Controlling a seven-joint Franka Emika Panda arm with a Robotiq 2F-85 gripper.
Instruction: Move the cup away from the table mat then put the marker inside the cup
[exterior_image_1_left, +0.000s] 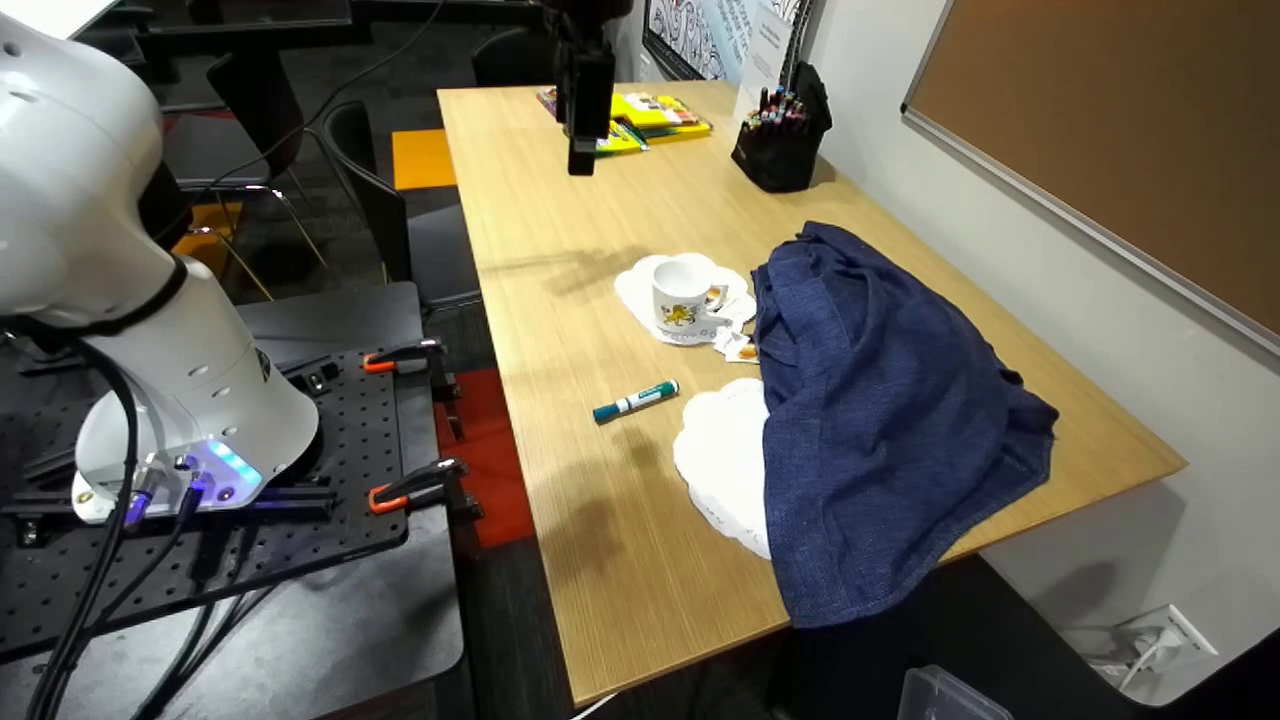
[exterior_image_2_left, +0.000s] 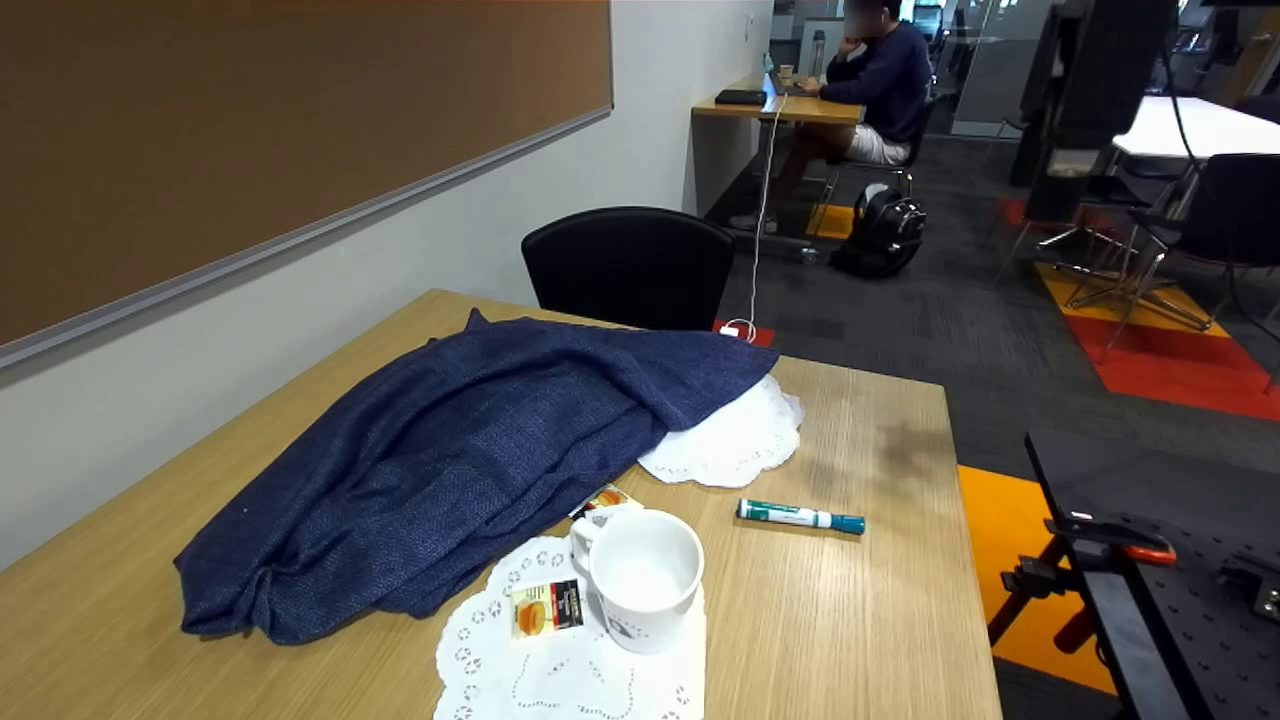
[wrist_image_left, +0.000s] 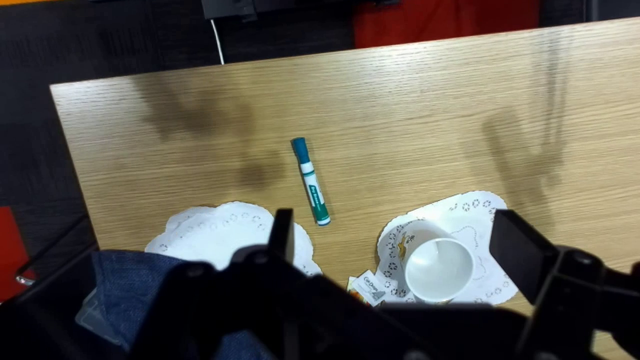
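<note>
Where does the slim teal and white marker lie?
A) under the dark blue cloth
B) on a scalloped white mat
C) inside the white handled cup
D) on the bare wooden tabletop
D: the teal and white marker lies on the wooden tabletop, which shows bare all around it in every view.

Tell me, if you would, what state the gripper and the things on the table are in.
Gripper: open, holding nothing
Cup: upright, seemingly empty
Marker: capped, lying on its side
Table mat: lying flat under the cup
Blue cloth: rumpled, partly covering a second white mat
Packet beside the cup: flat, sealed or opened unclear
Pen case: open, pens standing in it
Yellow packs: piled, open or shut unclear
</note>
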